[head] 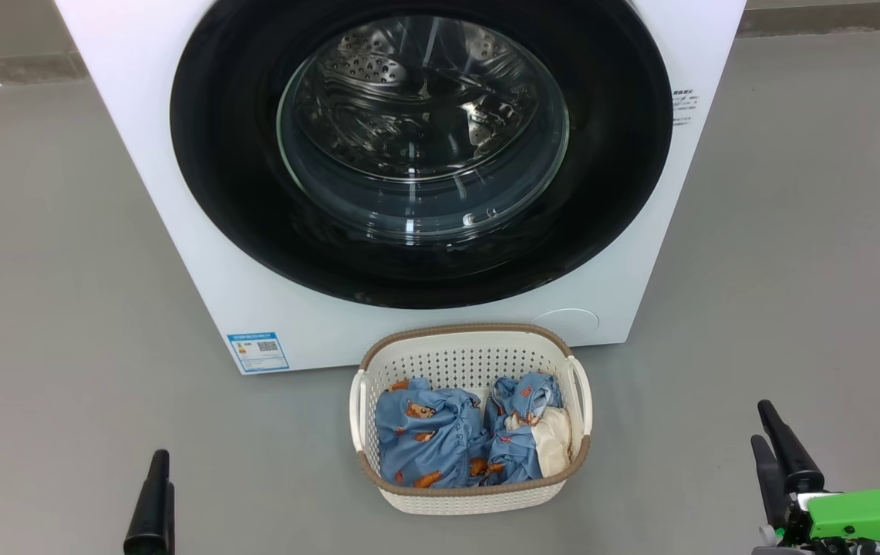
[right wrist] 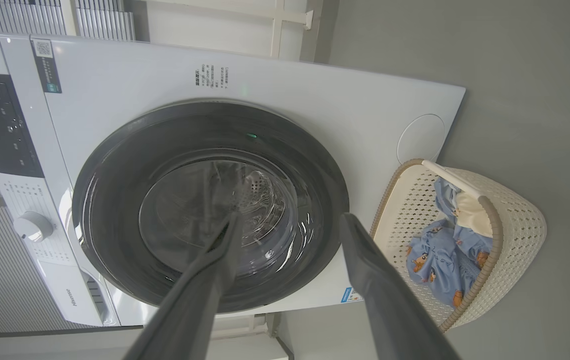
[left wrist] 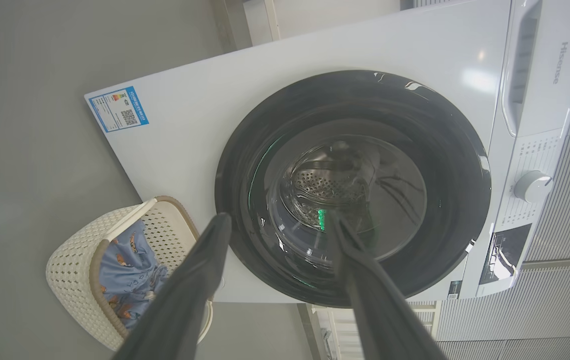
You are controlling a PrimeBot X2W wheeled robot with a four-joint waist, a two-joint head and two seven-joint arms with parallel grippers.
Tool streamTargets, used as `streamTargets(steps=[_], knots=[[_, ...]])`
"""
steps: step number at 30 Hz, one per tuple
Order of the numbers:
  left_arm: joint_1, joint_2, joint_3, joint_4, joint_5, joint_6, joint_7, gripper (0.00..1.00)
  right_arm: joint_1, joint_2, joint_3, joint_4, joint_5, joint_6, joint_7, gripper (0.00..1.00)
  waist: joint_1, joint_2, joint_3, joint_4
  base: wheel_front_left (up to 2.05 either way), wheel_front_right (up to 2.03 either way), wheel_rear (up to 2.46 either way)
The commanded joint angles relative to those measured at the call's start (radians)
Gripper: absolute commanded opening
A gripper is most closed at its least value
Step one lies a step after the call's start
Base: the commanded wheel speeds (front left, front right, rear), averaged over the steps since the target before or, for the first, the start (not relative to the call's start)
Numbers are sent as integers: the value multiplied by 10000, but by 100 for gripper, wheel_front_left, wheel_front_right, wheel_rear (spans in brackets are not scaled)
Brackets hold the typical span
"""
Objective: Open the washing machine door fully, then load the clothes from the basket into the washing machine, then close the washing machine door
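While door (head: pixel 422 127) shut, basket (head: pixel 470 499) holds clothes (head: pixel 440 441)

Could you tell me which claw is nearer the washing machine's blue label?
Left. The left claw is below-left of the blue label; the right claw is far right, past the basket.
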Motion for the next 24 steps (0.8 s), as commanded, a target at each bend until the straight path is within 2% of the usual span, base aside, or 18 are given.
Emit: streamTargets(steps=[1,24], knots=[[-320,191,49,-359,304,-24,-128,100,-495,-236,158,-288,-232,17,-140,100,-1,0,-1,2,0,0,0],[-451,437,-21,-364,3516,-37,-801,100,-958,-905,1095,-215,-2698,21,-836,100,-1,0,1,30,0,0,0]])
